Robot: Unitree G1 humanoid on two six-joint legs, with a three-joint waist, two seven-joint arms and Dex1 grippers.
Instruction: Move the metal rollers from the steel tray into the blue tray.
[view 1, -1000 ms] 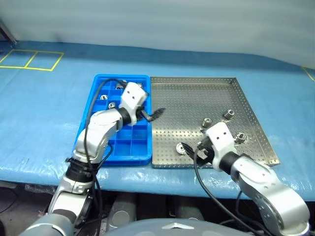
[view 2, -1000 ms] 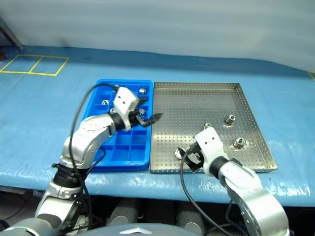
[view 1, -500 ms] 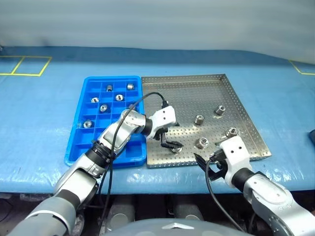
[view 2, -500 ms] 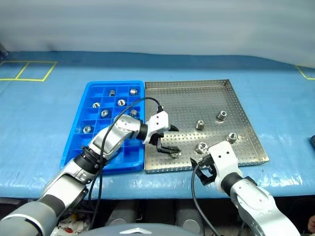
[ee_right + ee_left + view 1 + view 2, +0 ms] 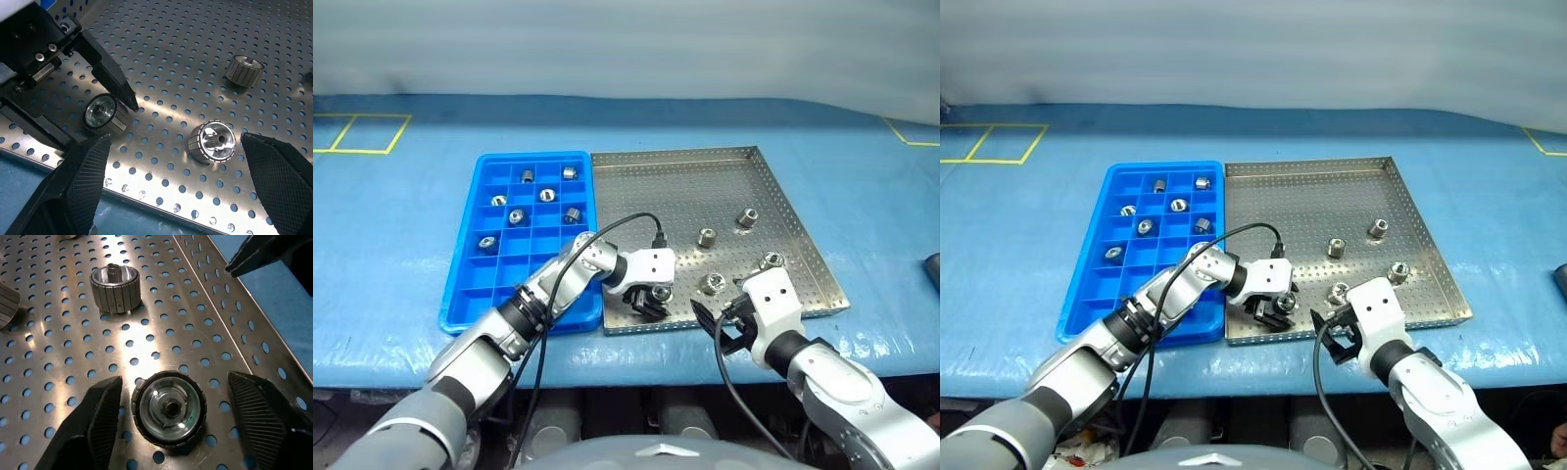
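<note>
The steel tray [image 5: 666, 186] lies to the right of the blue tray [image 5: 530, 269], edge to edge. Several metal rollers [image 5: 707, 236] are scattered across the steel tray's right half, and several more sit in the blue tray's far compartments [image 5: 546, 195]. My left gripper [image 5: 651, 299] is down at the steel tray's near left part. Its fingers [image 5: 98, 426] straddle one upright roller [image 5: 168, 409], open, with a gap still showing on one side. My right gripper [image 5: 720, 323] hangs wide open over the tray's front rim, facing another roller [image 5: 212, 142].
Both trays rest on a blue table cover [image 5: 391, 245] with yellow tape marks [image 5: 362, 132] at the far left. A dark object [image 5: 932, 269] shows at the right edge. The table's front edge runs just below the trays.
My left gripper came from the blue tray's edge across and down to a roller at the steel tray's front, and its fingers have narrowed around it. The right gripper moved a little sideways, still open, and the view shifted.
</note>
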